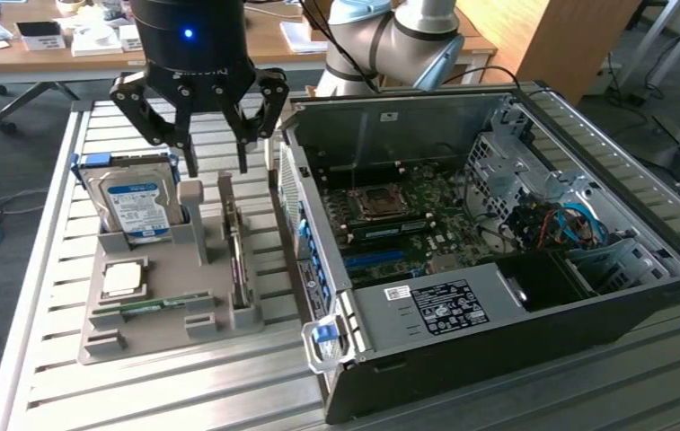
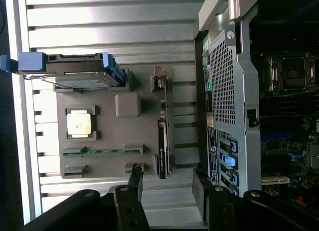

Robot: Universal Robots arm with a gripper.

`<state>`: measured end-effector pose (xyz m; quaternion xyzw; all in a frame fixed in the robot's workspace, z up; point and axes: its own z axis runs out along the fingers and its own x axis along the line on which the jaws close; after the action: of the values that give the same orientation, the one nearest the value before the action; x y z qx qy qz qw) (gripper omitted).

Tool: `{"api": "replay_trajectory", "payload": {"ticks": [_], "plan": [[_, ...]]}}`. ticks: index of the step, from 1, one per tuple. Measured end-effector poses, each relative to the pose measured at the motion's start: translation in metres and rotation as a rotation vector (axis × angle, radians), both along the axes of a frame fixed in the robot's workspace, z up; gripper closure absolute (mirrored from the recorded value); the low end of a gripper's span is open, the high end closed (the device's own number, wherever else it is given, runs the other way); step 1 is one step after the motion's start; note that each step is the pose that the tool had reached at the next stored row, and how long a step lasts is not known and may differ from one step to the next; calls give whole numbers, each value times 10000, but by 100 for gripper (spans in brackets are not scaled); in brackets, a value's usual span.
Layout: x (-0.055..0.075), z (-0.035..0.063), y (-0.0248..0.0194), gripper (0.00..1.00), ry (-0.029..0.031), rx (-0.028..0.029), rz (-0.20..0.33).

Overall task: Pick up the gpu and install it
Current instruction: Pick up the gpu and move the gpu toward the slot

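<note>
In the exterior view, the black tool (image 1: 216, 160) hangs in the upper left of the frame with its fingers (image 1: 189, 148) spread apart and nothing pinched between them. Just below their tips, the gpu (image 1: 231, 247) stands on its long edge in a slot of a grey tray (image 1: 148, 339), at the tray's side nearest the computer case (image 1: 519, 296). The fingertips do not touch the card's upper end. The tray lies on the slatted metal desk (image 1: 136, 391) in the left half of the frame. It also carries a blue-labelled hard drive (image 1: 136, 202) standing upright, a square processor (image 1: 124, 277) lying flat and a narrow green RAM stick (image 1: 154, 305). The case fills the right half (its side panel is off), and its motherboard (image 1: 400, 215) is exposed.

In the wrist view, the tool (image 2: 168, 188) again shows spread fingers (image 2: 135, 183), one on each side of the line of the gpu (image 2: 163, 141) and clear of it. The card sits edge-up in the tray (image 2: 107, 134), between the processor (image 2: 79, 124) and the case (image 2: 224, 81). The hard drive (image 2: 75, 71) and the RAM stick (image 2: 102, 152) rest in their own slots.
</note>
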<state>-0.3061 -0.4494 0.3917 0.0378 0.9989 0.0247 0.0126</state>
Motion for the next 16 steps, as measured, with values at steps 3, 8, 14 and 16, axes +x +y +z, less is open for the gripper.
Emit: {"api": "replay_trajectory", "payload": {"ticks": [3, 8, 14, 16], "plan": [[0, 0, 0, 47, 0, 0, 0], [0, -37, 0, 47, 0, 0, 0], [0, -143, 0, 47, 1, -1, 0], [0, -180, 0, 47, 0, 0, 0]]}}
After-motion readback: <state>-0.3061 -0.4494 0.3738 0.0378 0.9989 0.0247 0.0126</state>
